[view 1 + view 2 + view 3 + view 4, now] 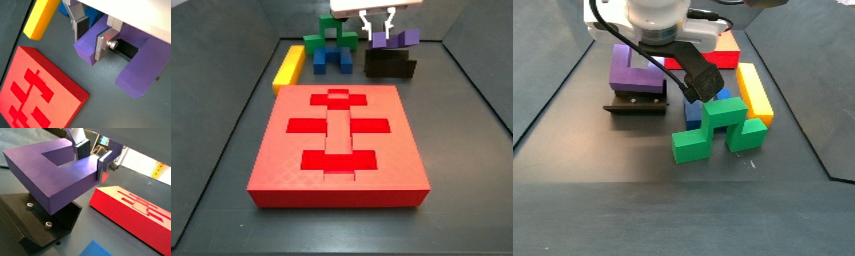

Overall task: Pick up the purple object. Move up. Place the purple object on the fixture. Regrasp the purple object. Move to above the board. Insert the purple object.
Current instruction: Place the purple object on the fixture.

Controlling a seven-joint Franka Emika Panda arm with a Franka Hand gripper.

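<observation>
The purple object [47, 173] is a U-shaped block held tilted above the black fixture [40, 223]; both side views show it there [409, 38] [627, 70]. My gripper [90, 44] [91, 164] comes down from above at the back of the bin [377, 38]. Its silver fingers [100, 47] flank one prong and press both of its sides, so it is shut on the purple object. The red board [338, 140] with its cross-shaped cutouts lies flat in front of the fixture [392, 65], apart from it.
A long yellow bar [289, 68] lies by the board's far left corner. A green block [338, 35] and a blue block [334, 58] stand next to the fixture. The bin's dark walls rise on every side.
</observation>
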